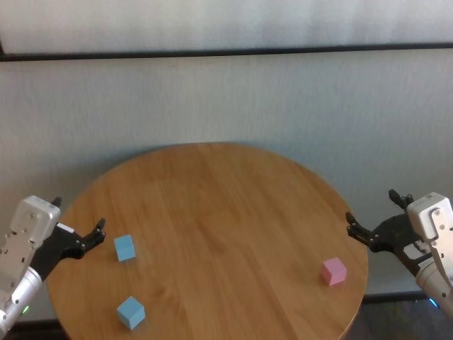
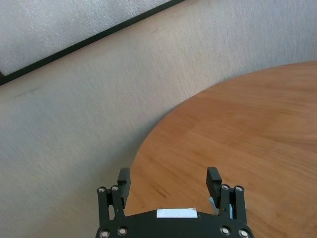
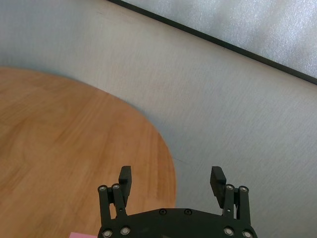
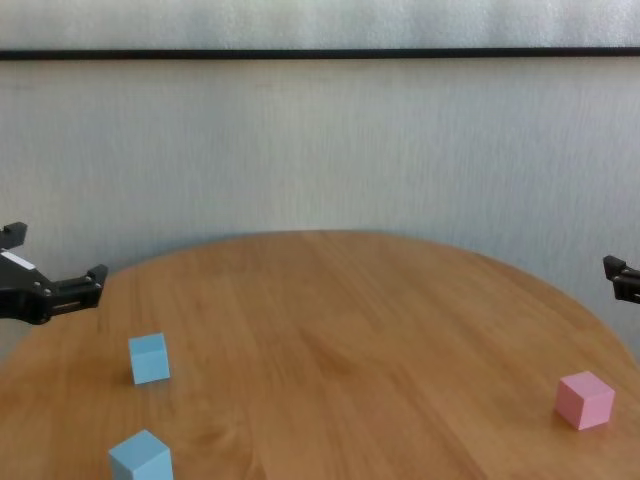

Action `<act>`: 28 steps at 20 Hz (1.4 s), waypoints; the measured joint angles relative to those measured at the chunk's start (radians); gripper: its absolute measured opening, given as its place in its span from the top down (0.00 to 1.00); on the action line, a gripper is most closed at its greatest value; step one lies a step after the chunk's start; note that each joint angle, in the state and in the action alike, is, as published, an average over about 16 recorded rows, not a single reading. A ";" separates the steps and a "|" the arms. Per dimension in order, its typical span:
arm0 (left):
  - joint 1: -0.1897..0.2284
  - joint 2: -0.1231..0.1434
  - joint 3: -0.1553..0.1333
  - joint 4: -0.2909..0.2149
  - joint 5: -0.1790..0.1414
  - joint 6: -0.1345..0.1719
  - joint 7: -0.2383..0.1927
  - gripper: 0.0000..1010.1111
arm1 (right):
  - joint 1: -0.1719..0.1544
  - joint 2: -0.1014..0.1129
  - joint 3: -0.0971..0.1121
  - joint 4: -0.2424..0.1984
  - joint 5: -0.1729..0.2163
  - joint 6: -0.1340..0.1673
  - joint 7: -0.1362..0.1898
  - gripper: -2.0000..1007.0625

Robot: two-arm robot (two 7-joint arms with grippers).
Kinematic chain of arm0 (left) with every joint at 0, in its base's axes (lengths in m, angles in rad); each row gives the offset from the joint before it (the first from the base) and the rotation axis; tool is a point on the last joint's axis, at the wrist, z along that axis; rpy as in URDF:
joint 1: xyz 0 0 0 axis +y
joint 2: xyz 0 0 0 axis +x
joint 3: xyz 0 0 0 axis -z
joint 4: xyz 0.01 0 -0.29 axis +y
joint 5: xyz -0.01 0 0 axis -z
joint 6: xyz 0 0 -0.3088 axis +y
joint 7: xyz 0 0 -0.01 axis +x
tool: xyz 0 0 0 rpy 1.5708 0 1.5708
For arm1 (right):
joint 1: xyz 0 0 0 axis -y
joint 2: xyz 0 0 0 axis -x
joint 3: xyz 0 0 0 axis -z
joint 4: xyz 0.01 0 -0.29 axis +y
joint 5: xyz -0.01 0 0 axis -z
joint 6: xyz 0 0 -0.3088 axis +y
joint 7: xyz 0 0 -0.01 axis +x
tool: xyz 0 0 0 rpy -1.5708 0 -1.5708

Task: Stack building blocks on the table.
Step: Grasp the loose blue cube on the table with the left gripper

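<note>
Round wooden bench [image 1: 226,205] is carrying three separate cubes: nearest, a light blue cube [image 1: 131,312]; beyond it another blue cube [image 1: 124,248], lying just beside the empty, wide-open left gripper [image 1: 78,225]. Pink cube [image 1: 333,271] is sitting near the right gripper [image 1: 371,216], also spread open.

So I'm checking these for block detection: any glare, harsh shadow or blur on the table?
Head view: soft, even light on the table, faint shadows beside the blue blocks and pink block. Chest view: mild sheen mid-table, blocks crisp. Wrist views: wood grain looks soft, with no strong glare.
</note>
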 joint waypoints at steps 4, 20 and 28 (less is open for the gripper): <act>0.000 0.000 0.000 0.000 0.000 0.000 0.000 0.01 | 0.000 0.000 0.000 0.000 0.000 0.000 0.000 0.01; 0.000 0.000 0.000 0.000 0.000 0.000 0.000 0.01 | 0.000 0.000 0.000 0.000 0.000 0.000 0.000 0.01; 0.000 0.000 0.000 0.000 0.000 0.000 0.000 0.01 | 0.000 0.000 0.000 0.000 0.000 0.000 0.000 0.01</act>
